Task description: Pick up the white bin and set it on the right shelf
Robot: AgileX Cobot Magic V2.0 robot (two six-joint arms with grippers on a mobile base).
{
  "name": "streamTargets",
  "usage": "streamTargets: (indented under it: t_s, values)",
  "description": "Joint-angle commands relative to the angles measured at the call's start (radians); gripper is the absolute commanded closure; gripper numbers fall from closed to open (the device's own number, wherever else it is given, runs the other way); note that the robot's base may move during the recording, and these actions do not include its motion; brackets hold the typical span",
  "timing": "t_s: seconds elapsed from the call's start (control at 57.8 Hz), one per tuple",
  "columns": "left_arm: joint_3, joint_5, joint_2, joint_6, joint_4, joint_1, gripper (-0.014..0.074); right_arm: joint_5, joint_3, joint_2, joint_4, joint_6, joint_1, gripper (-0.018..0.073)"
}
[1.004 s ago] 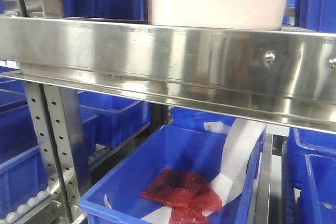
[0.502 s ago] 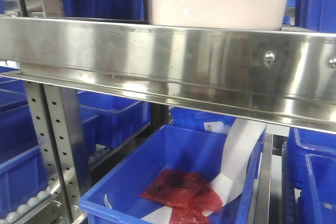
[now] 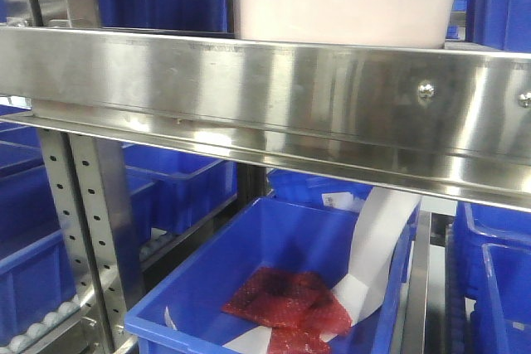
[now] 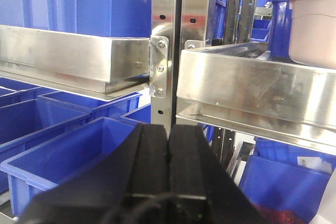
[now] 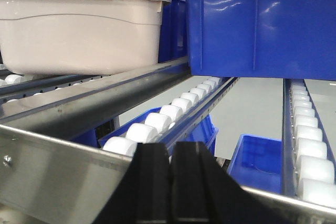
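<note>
Item 1, white bin (image 3: 344, 2): you will find it seated on the right shelf (image 3: 265, 97), directly behind the broad mirror-like front rail. Its lower body rises above that rail in the front view. Off-white, faintly pink, with a curved ridge along its side. In the right wrist view the white bin (image 5: 79, 32) carries a pale lid and rests on the roller tracks. In the left wrist view only a corner of the white bin (image 4: 314, 30) shows, above the right shelf (image 4: 252, 87).

Item 2, right shelf: shiny steel, round bolt heads at the rail's right end. White rollers (image 5: 173, 109) run in lanes back from the rail. A perforated upright (image 3: 87, 230) stands below the rail at its left end.

Item 3, blue crates: one upper blue crate (image 5: 257, 24) sits just beside the white bin on the same level, to its right in the right wrist view. A lower blue crate (image 3: 274, 246) lies under the rail, holding a red mesh bag (image 3: 286, 300) and a white paper strip (image 3: 373, 254).

Item 4, left gripper (image 4: 169, 169): you see its black fingers pressed together, clenched on nothing, in front of the upright and below rail level.

Item 5, right gripper (image 5: 170, 182): fingers likewise closed flat against each other, empty, sitting at the rail's near edge, well apart from the white bin.
</note>
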Motion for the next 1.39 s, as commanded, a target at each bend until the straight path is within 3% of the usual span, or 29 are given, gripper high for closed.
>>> streamTargets:
  t_s: [0.0, 1.368]
  values:
    - [0.007, -0.09, 0.011, -0.003, -0.009, 0.001, 0.0715, -0.063, -0.019, -0.019, 0.003, 0.003, 0.0, 0.0486]
    - [0.007, -0.09, 0.011, -0.003, -0.009, 0.001, 0.0715, -0.063, -0.019, -0.019, 0.003, 0.003, 0.0, 0.0486]
